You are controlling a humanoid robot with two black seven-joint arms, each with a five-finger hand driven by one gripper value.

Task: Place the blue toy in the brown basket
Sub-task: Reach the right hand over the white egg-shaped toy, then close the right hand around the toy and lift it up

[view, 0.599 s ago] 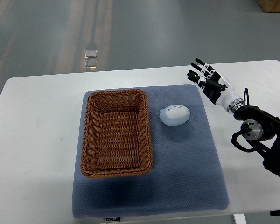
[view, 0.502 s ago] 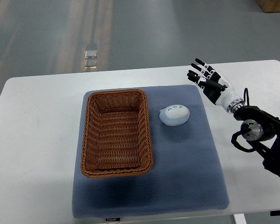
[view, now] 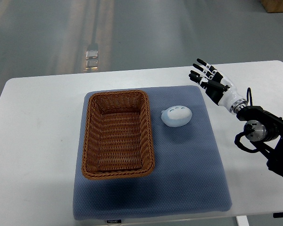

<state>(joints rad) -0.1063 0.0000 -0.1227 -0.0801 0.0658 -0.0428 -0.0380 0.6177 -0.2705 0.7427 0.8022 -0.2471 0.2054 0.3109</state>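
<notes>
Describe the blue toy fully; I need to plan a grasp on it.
The blue toy is a small, rounded, egg-like lump, pale blue with a whiter upper patch bearing a few small dark marks. It looks soft and plush-like. It lies on the blue-grey mat, just right of the brown basket, apart from its rim. Nothing else touches it; the right hand is off to its upper right, fingers spread, holding nothing.

A pale blue rounded toy (view: 177, 116) lies just right of the empty, rectangular brown wicker basket (view: 118, 133).
</notes>
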